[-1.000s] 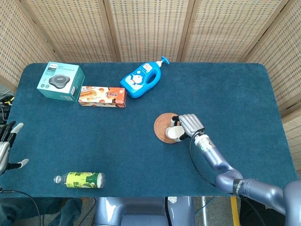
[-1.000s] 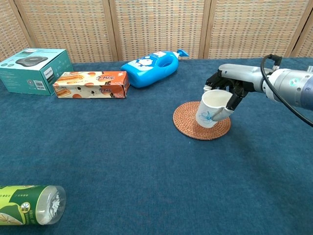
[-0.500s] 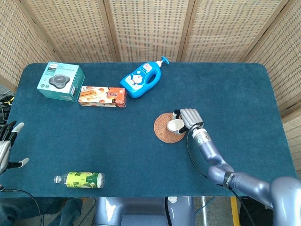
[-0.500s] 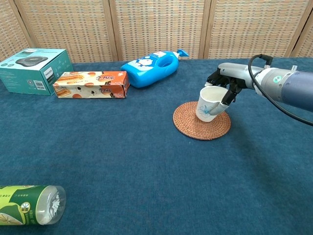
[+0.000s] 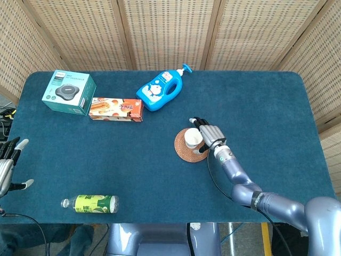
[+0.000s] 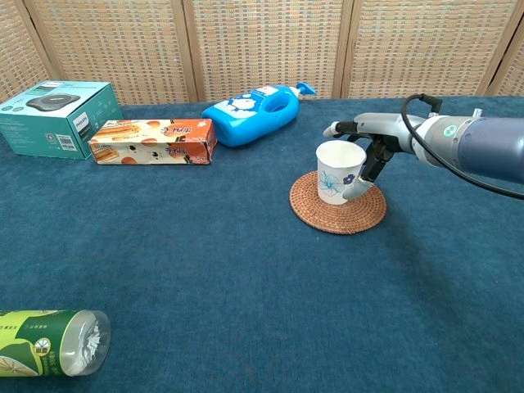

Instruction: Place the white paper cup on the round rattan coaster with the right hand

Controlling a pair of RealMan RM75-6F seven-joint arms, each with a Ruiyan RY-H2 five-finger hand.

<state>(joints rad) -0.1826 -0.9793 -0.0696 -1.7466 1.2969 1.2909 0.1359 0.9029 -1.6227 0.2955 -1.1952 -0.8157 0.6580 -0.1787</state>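
The white paper cup point(image 5: 193, 139) point(image 6: 337, 172), printed with blue flowers, stands upright on the round rattan coaster point(image 5: 184, 150) point(image 6: 327, 217). My right hand point(image 5: 209, 133) point(image 6: 375, 141) is just right of and behind the cup. Its fingers are stretched out and spread past the rim, and the thumb hangs beside the cup's right wall, touching or nearly touching it. No finger wraps the cup. My left hand point(image 5: 6, 168) hangs at the table's left edge with its fingers apart, holding nothing.
A blue Doraemon pump bottle point(image 5: 160, 90) point(image 6: 254, 113) lies behind the coaster. An orange snack box point(image 5: 115, 109) point(image 6: 151, 141) and a teal box point(image 5: 69, 92) point(image 6: 53, 115) sit at the back left. A green bottle point(image 5: 93, 204) point(image 6: 49, 342) lies near the front left.
The cup went from tilted in my right hand to upright on the coaster. The right hand's fingers uncurled from the cup and spread. The left hand stayed still.
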